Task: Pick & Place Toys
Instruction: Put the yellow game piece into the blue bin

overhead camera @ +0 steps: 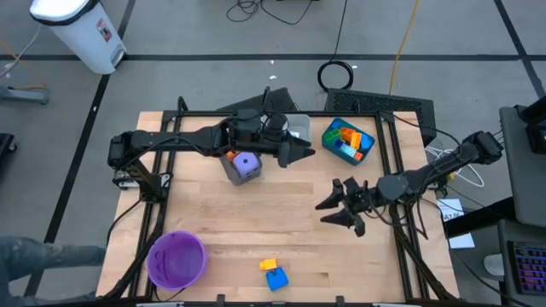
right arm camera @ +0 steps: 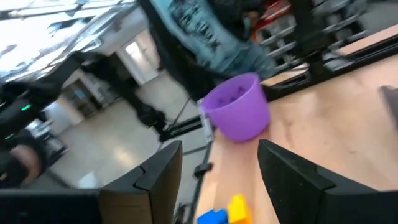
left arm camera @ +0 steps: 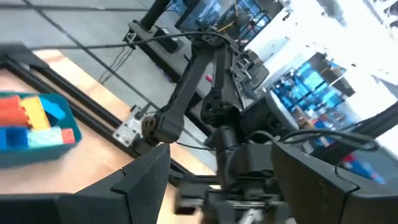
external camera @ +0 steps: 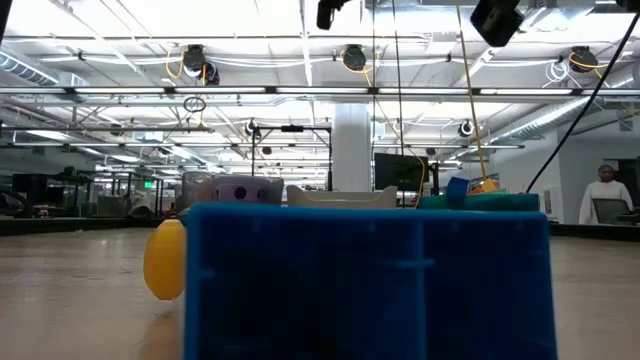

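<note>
The left gripper [overhead camera: 305, 153] hangs over the far middle of the table [overhead camera: 281, 222], its arm stretched level from the left edge, 2 fingers [left arm camera: 140, 180] spread apart with nothing between them. The right gripper [overhead camera: 333, 211] sits over the right-centre of the table, its arm reaching in from the right edge with the wrist bent toward the near-left corner; its fingers [right arm camera: 155, 177] also stand apart and empty.

Just beside the left arm, a grey bin [overhead camera: 241, 168] holds the purple die [overhead camera: 247, 164], with a bit of orange at its far-left edge. A white bin [overhead camera: 298, 126] lies partly under that arm. Near the left fingertips, the teal bin [overhead camera: 347, 141] is filled with orange, yellow, green and blue bricks; the left wrist view shows its load closer [left arm camera: 34, 127].

A purple bowl [overhead camera: 177, 258] stands at the near-left corner; its contents cannot be made out. Near the front edge lie a yellow brick [overhead camera: 268, 265] and a blue brick [overhead camera: 276, 279], touching. The low view is mostly filled by that blue brick [external camera: 365, 280], and shows a person [external camera: 603, 195] in the room behind.
</note>
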You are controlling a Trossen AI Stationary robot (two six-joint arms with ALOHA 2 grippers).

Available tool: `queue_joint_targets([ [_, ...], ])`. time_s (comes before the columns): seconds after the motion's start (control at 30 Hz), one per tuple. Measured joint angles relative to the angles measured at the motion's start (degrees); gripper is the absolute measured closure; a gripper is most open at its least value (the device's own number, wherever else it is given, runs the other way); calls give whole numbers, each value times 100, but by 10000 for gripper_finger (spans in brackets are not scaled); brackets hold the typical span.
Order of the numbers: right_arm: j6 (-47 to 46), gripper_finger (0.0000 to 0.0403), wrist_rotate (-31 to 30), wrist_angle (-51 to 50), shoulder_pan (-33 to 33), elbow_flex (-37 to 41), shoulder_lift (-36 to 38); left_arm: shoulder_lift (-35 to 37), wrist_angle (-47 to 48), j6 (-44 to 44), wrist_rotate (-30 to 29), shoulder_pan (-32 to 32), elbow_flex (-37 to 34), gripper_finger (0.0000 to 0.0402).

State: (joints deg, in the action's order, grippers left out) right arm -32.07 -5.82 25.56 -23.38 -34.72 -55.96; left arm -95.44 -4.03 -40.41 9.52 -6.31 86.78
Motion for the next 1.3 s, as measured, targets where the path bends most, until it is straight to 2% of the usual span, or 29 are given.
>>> queue_joint_targets([
  [0.1,50,202,-382,-22,0,-86,-2,0,-121,-364,233,-4,0,115],
  [0.27,506,202,-881,-15,2,-539,-101,31,-1449,-28,1652,7,0,115],
  [0.37,958,202,-1050,-201,2,-1050,-359,173,-2061,204,2085,196,9,115],
  [0.5,1545,202,-1060,-931,2,-1967,-884,625,-1485,762,2138,564,7,115],
  [0.63,1828,202,-875,-1928,2,-2865,-1479,1218,-146,1404,1417,1073,7,115],
  [0.77,1830,202,-131,-2528,2,-3467,-2027,1773,1443,1740,53,1780,7,115],
  [0.87,1885,202,378,-2673,0,-3602,-2396,2002,2447,1470,-1081,2394,7,115],
  [0.97,2027,202,603,-2676,-58,-3602,-2763,2043,3131,782,-2014,2953,7,115],
  [1.17,2673,202,625,-2397,-469,-3604,-3844,1859,3488,-323,-3001,3772,7,115],
  [1.3,2382,202,616,-1717,-601,-3602,-4573,1630,3330,-617,-3479,4031,-2,115],
])
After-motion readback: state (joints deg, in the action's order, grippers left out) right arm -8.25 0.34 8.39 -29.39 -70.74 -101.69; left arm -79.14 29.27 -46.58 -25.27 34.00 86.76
